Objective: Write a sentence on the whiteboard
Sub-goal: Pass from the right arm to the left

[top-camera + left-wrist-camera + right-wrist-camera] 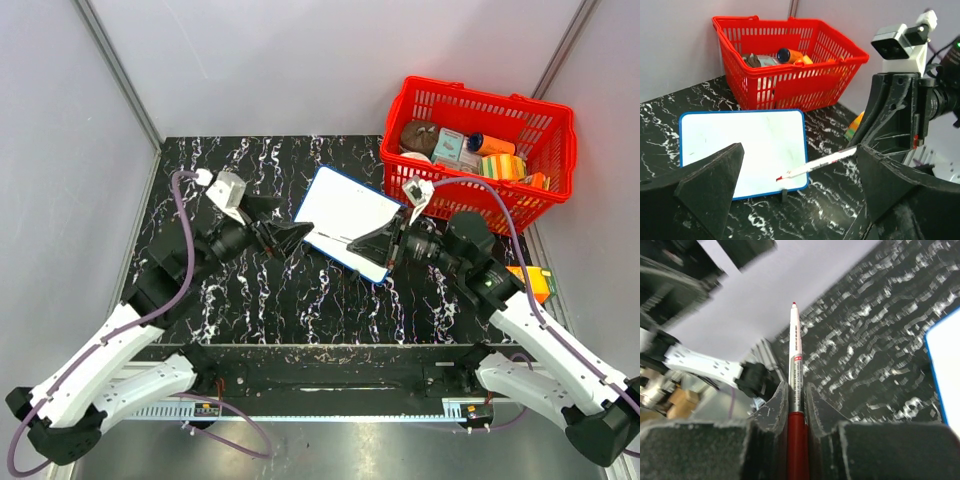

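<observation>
Two grippers face each other over the black marbled table (250, 290). On the left, we see the left gripper (283, 225) with its jaws spread wide, just beside the blue-framed whiteboard (345, 215), which is propped up and askew mid-table. Further right, the right gripper (385, 238) is clamped on a red marker (796, 360) whose tip sits over the board's near edge, and a red basket (465, 90) of packaged goods stands at the far right corner.

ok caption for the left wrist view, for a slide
Red marker in the right end effector, tip over the blank whiteboard; red basket behind.
</observation>
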